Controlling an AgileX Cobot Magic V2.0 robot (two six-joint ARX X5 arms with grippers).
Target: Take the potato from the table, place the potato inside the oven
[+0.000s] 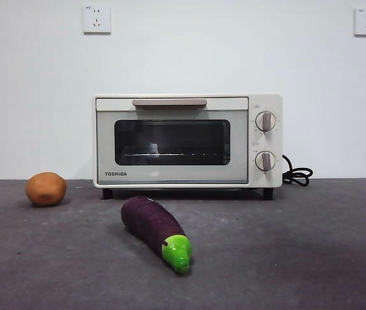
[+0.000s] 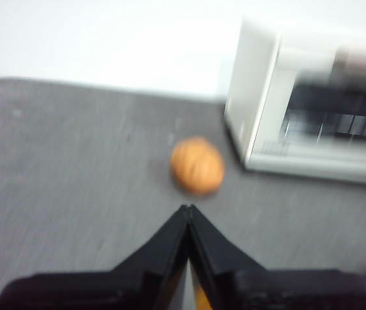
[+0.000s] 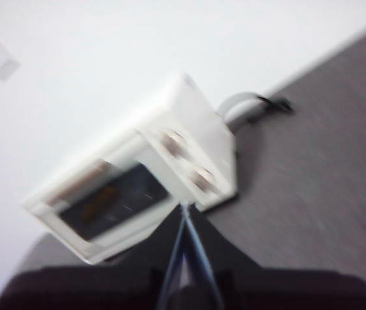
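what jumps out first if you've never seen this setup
The cream Toshiba toaster oven stands centre at the back of the table, door closed. In front of it lies a purple eggplant with a bright green tip; the orange-brown potato sits off to the oven's side.

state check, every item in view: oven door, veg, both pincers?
cream-white Toshiba toaster oven: door shut, interior unlit, cord bundled beside it
rounded orange-brown potato: lying on the table, untouched, beside the oven
long purple eggplant with green tip: lying on its side in front of the oven
dark grey matte table: bearing all three
left pincer: shut, empty, aimed at the potato
right pincer: shut, empty, facing the oven
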